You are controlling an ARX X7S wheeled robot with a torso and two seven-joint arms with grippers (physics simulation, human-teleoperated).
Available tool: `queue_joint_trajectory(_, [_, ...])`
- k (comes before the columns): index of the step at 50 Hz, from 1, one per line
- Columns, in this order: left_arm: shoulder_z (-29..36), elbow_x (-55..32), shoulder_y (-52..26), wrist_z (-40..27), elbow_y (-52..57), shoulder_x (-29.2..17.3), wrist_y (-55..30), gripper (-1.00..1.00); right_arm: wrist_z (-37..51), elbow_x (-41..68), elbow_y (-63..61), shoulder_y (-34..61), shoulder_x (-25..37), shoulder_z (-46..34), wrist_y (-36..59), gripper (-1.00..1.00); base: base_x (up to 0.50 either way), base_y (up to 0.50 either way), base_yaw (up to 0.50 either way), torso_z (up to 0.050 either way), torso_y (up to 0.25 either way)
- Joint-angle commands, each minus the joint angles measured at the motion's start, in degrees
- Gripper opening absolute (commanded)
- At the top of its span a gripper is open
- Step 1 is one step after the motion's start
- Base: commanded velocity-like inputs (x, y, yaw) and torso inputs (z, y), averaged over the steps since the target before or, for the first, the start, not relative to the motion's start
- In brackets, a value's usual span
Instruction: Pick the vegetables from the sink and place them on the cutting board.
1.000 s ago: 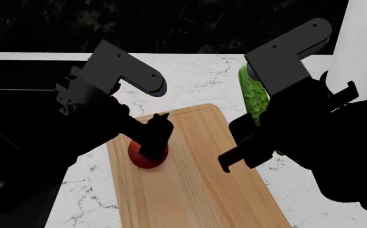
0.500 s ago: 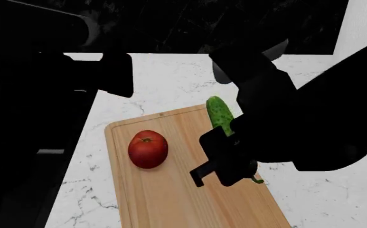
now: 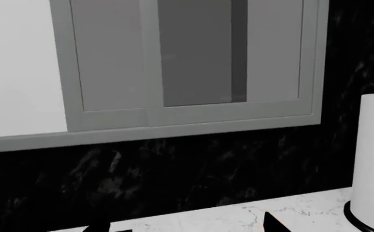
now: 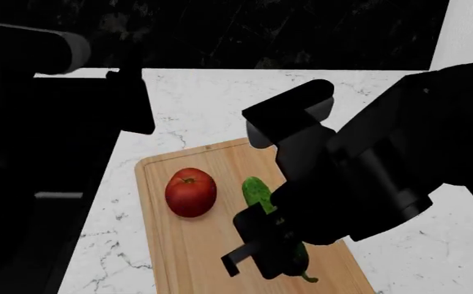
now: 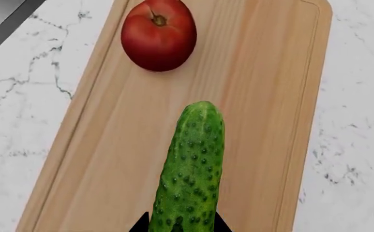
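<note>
Head view: we found the tomato (image 4: 190, 192) resting on the board (image 4: 212, 257) near its far left corner. Our right gripper (image 4: 275, 245) was clamped on the cucumber (image 4: 257, 192) over the board's middle, still carrying it toward the board's near end. The left gripper's state was indeterminable.

On the cutting board (image 4: 189, 245), I see bare wood at lower left; the tomato (image 4: 190, 192) blocks upper left, the cucumber (image 4: 258, 193) centre-right, held in my right gripper (image 4: 260, 260). White counter (image 4: 236, 104) lies open along the frame's upper middle.
</note>
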Motion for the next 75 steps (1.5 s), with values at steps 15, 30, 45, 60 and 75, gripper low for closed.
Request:
queue_joint_trajectory(15, [-1.0, -0.1, 1.5, 0.0, 1.4, 0.2, 0.6, 1.0, -2.7, -2.6, -1.5, -5.1, -0.7, -2.3, -2.9, -1.0, 0.0, 0.0, 0.0, 0.0, 0.0])
queue_joint_trajectory(30, [-0.5, -0.5, 2.1, -0.5, 1.2, -0.3, 1.1, 1.0, -3.8, -3.8, -2.5, -7.6, -0.4, -3.4, -4.6, -1.0, 0.0, 0.0, 0.0, 0.0, 0.0])
queue_joint_trajectory(45, [-0.1, -1.1, 2.6, -1.0, 1.5, -0.7, 1.3, 1.0, -4.5, -4.5, -3.3, -9.3, -0.3, -4.5, -5.7, -1.0, 0.0, 0.0, 0.0, 0.001, 0.0])
queue_joint_trajectory(60, [0.0, -1.7, 2.6, -1.4, 1.6, -1.1, 1.3, 1.0, -5.3, -5.4, -3.6, -10.8, -0.3, -5.4, -7.0, -1.0, 0.0, 0.0, 0.0, 0.0, 0.0])
queue_joint_trajectory(75, [0.0, -2.4, 2.4, -1.8, 1.4, -1.4, 1.4, 1.0, -5.6, -5.5, -2.9, -6.6, 0.2, -5.2, -6.3, 1.0, 0.0, 0.0, 0.0, 0.0, 0.0])
